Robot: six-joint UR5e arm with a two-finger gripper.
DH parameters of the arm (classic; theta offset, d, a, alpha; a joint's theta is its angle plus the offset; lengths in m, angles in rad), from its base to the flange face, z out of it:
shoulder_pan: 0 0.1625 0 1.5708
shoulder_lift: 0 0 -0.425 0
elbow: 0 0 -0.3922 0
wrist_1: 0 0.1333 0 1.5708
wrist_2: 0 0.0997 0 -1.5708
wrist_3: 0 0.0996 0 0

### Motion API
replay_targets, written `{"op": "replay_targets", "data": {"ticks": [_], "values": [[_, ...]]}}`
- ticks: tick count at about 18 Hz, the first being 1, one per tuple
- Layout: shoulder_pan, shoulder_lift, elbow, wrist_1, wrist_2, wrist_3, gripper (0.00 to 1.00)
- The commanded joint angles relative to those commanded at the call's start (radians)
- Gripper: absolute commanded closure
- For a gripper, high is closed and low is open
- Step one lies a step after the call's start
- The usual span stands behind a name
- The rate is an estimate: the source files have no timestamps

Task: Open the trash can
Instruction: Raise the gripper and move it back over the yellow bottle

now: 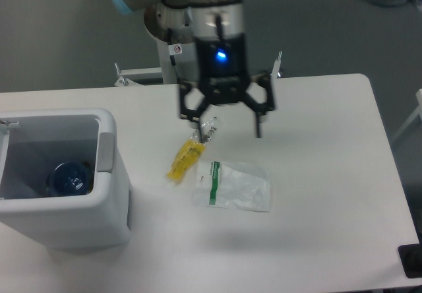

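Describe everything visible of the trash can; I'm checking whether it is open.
The trash can is a boxy white-grey plastic bin with rounded corners, standing upright on the table's left side. Its top is open, showing a grey interior with a blue round object at the bottom. A grey tab sits on the inner right rim. The gripper hangs apart to its right, not touching it.

— What do you see on your white table (330,194)?

— Near the middle you have a yellow packet (184,160), lying tilted, its clear upper end pointing up and right.

— And beside it?

— Just to its lower right lies a clear plastic bag (234,185) with a green-striped label on its left side, flat on the surface.

— Do they touch?

— You cannot tell; they sit very close.

— Beyond the table?

— Grey floor (59,35).
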Motion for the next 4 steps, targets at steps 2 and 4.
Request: {"op": "replay_targets", "data": {"ticks": [2,4], "values": [[0.034,-0.040,-0.002,0.000,0.000,0.074,0.00],[0.054,-0.064,0.000,0.000,0.021,0.129,0.00]]}}
